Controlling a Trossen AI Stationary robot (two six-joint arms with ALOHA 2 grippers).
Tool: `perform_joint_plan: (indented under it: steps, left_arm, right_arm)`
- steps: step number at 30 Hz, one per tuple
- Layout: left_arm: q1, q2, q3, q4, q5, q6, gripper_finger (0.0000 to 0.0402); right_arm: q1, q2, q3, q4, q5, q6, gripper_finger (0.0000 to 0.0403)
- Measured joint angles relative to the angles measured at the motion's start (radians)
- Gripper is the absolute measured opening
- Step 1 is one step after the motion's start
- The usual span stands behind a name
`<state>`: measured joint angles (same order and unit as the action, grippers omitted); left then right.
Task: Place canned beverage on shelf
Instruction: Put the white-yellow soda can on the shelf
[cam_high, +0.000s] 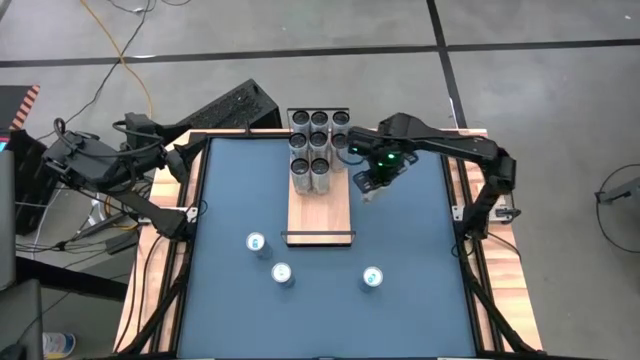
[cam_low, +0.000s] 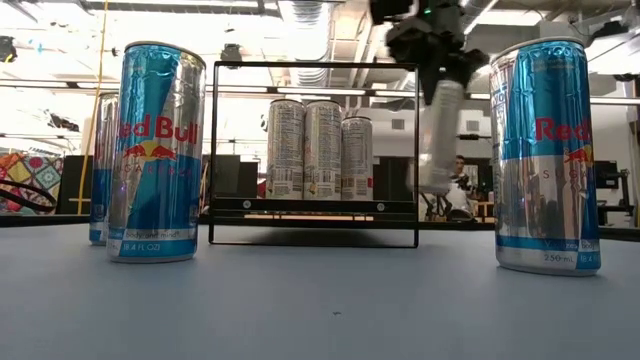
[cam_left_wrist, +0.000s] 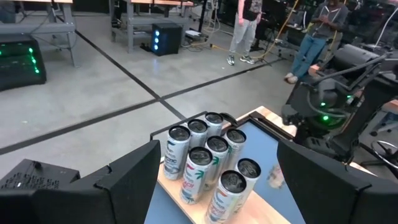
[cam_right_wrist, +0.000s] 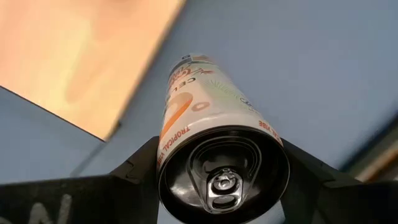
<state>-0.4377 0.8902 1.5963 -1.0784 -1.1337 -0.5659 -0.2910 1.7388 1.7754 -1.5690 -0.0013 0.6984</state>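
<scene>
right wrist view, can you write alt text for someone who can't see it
A white can with orange print is held between the right gripper's two dark fingers, seen from its pull-tab top. Below it lies the blue table, with a corner of the light-wood shelf off to one side.

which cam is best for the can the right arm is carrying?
Right wrist view: the held can fills the frame between the right pincer's fingers, top and label clear. High view shows it tiny beside the shelf; low view blurred; left wrist only a sliver.
</scene>
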Motion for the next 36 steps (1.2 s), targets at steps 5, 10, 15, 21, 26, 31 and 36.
perform_joint_plan:
  steps: [5,10,15,21,26,31,36]
  left_arm:
    - [0.000,0.000,0.000,0.000,0.000,0.000,0.0309]
    - [0.000,0.000,0.000,0.000,0.001,0.000,0.0309]
    - [0.000,0.000,0.000,0.000,0.001,-0.005,0.0309]
    - [0.000,0.000,0.000,0.000,0.001,-0.006,0.0309]
    - [0.000,0.000,0.000,-0.001,0.001,-0.018,0.0309]
    - [0.000,0.000,0.000,-0.001,0.001,-0.019,0.0309]
    - [0.000,0.000,0.000,-0.001,-0.001,-0.019,0.0309]
  right_arm:
    - [-0.013,0.096,0.161,0.000,0.014,-0.075,0.0225]
    - [-0.044,0.132,0.236,0.000,0.057,-0.099,0.0225]
    - [-0.060,0.146,0.228,-0.008,0.060,-0.102,0.0225]
    - [-0.042,0.178,0.231,-0.003,0.053,-0.112,0.0225]
    - [-0.031,0.231,0.250,0.001,0.084,-0.136,0.0225]
    - [-0.023,0.250,0.296,0.000,0.084,-0.159,0.0225]
    - [-0.035,0.239,0.315,-0.002,0.102,-0.150,0.0225]
